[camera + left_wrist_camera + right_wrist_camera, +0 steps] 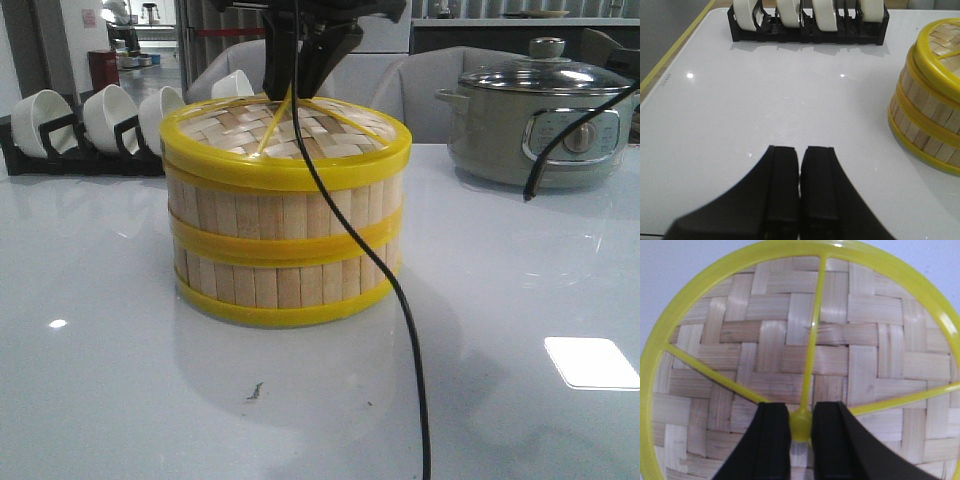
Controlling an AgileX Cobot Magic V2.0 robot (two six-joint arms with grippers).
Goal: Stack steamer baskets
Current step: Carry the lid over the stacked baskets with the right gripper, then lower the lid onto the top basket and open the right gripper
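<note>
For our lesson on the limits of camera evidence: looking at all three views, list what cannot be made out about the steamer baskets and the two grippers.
- Inside of the steamer baskets: hidden in every view by the woven lid.
- Right gripper: front view shows only its dark body above the lid and its fingertips at the lid's centre.
- Stack's far side: cut off by the left wrist view's edge.
- Left gripper: absent from the front view.

From my front feed the right arm (310, 40) is cut off by the frame top, so I can't see its body. Left wrist feed clips the steamer baskets (930, 120) at the frame edge; only 1 side shows. Bowl rack (807, 30) is cropped too. Right wrist feed: lid rim (670, 335) runs off frame.
</note>
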